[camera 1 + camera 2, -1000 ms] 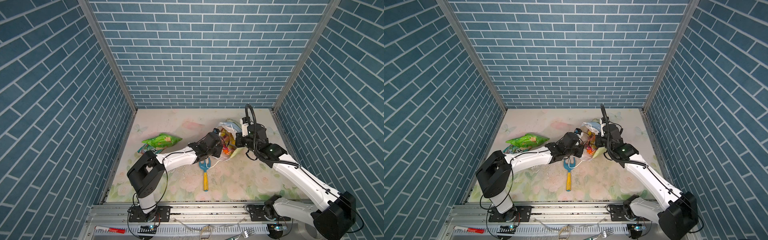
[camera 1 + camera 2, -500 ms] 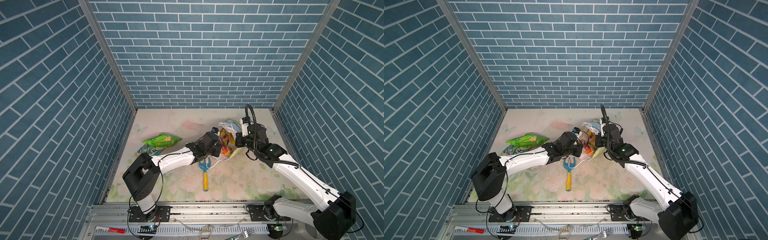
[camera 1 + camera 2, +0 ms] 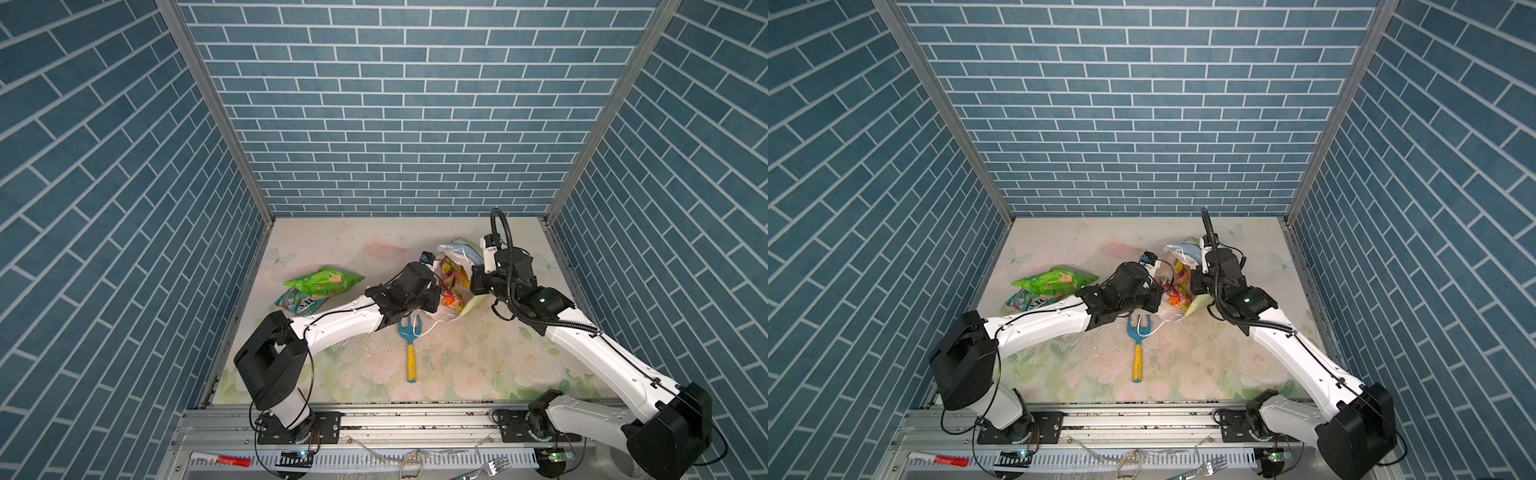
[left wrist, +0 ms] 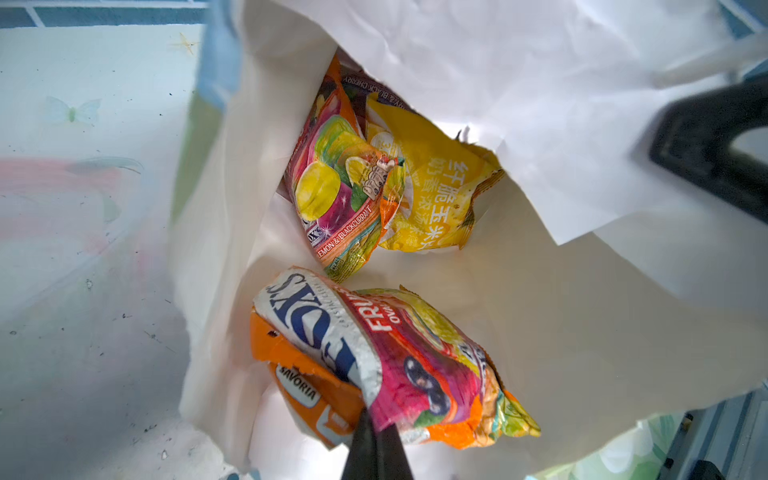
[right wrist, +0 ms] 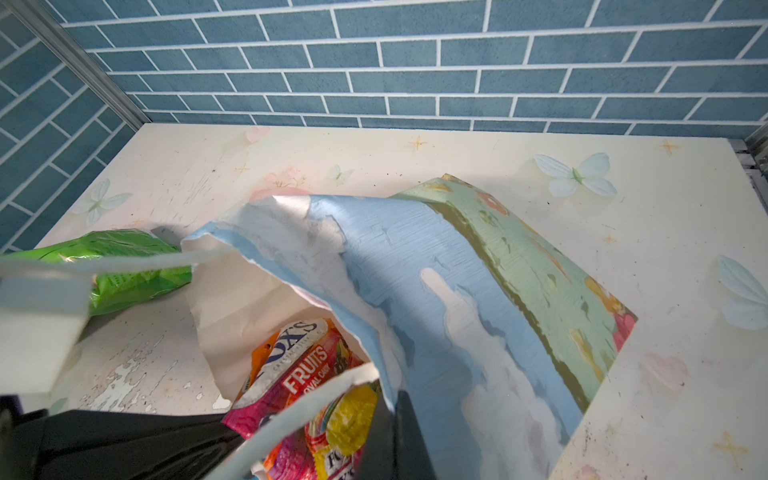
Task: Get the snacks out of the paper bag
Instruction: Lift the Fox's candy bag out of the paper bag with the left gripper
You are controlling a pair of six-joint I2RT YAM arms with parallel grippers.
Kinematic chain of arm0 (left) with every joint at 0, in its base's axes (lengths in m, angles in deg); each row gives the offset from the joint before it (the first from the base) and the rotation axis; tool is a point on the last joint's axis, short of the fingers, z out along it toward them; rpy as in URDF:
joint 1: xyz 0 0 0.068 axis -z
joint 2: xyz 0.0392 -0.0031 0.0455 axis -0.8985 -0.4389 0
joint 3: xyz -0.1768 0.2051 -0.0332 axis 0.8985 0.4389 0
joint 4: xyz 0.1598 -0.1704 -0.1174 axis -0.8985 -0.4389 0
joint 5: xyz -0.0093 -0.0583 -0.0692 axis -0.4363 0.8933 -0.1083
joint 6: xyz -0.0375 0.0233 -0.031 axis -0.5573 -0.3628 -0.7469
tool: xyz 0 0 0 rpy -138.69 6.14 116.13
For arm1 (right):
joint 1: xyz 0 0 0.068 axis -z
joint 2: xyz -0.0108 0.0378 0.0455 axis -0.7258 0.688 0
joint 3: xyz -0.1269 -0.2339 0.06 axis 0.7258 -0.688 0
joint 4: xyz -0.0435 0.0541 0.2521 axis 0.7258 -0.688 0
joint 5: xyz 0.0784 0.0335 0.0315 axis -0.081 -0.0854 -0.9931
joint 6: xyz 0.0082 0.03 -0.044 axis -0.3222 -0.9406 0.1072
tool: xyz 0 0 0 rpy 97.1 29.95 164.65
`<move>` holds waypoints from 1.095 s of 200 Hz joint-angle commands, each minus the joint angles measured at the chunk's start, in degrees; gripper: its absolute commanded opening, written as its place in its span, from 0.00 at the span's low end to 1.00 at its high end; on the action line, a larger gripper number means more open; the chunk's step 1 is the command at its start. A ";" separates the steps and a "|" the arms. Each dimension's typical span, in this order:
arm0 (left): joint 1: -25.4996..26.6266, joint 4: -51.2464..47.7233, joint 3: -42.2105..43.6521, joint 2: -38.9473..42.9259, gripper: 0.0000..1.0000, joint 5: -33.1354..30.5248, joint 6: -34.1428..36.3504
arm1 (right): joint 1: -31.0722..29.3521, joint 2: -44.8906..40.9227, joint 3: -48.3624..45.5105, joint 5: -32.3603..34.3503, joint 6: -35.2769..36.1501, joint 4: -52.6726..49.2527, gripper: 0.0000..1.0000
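Note:
The paper bag lies on its side at the back right, mouth facing left, white inside. My left gripper reaches into the mouth and is shut on the edge of a pink-and-orange fruit-print snack packet, which lies on an orange packet. Deeper in lie another fruit-print packet and a yellow one. My right gripper is shut on the bag's upper blue wall and holds the mouth up. A green packet and a teal-white one lie on the table at the left.
A toy rake with a blue head and yellow handle lies just in front of the bag's mouth, under the left forearm. A white cord handle crosses the mouth. Blue brick walls close in the back and both sides.
The left arm's shoulder and elbow have swung a little to the left. Both grippers have stayed at the bag with the same holds.

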 commanded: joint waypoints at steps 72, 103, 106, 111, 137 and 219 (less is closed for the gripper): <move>0.01 3.04 3.00 6.59 0.00 -1.23 0.34 | 0.08 -0.03 -1.61 1.37 -1.82 -0.79 0.00; 0.03 4.28 5.20 8.70 0.00 -1.37 -0.14 | 0.12 0.73 -0.41 1.74 -1.82 -1.97 0.00; 0.04 4.42 5.35 8.92 0.00 -1.35 -0.10 | 0.10 0.82 -0.38 1.72 -1.82 -2.00 0.00; 0.04 4.48 5.62 9.34 0.00 -1.32 -0.10 | 0.09 0.93 -0.30 1.68 -1.82 -1.97 0.00; -0.05 3.37 6.75 11.75 0.00 -3.12 -0.19 | 0.09 1.34 -0.90 2.23 -1.90 -1.51 0.00; -0.18 1.03 11.21 18.96 0.00 -10.80 -0.53 | 0.10 -0.56 -4.82 2.23 0.28 2.58 0.00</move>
